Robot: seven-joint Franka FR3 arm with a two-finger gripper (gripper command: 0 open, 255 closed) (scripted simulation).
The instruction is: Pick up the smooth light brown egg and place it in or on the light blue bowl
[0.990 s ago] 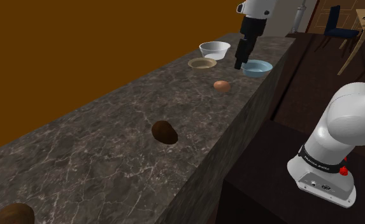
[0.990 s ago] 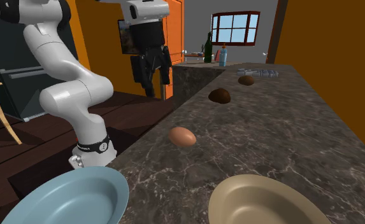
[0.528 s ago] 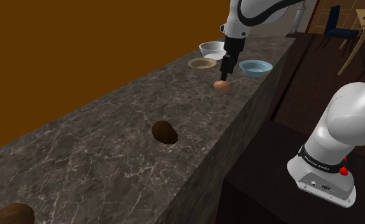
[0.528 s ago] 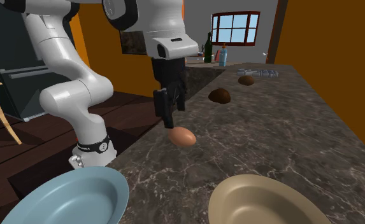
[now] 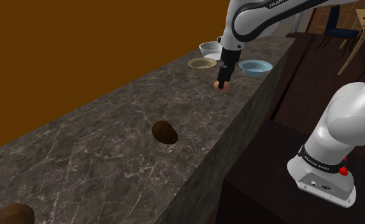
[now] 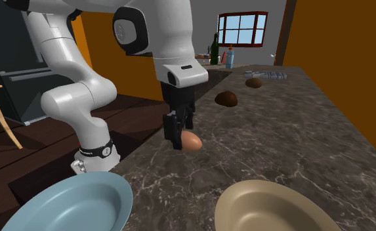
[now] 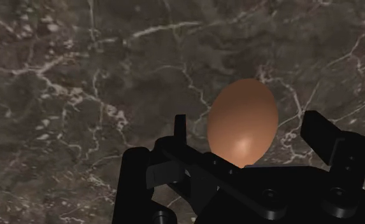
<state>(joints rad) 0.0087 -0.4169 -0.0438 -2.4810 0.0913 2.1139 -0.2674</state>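
Egg point(image 7: 243, 121), light brown, on dark marbled counter point(image 7: 79, 76); we log gripper point(image 7: 248, 124) fingers spread either side, untouching. Light blue bowl point(image 5: 255, 67): shoulder view's upper right.

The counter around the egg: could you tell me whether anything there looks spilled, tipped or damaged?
Nothing stands out. The egg lies whole on the dark marbled counter, inside the open gripper, whose fingers do not touch it. The light blue bowl and the tan bowl sit upright nearby, with nothing spilled.
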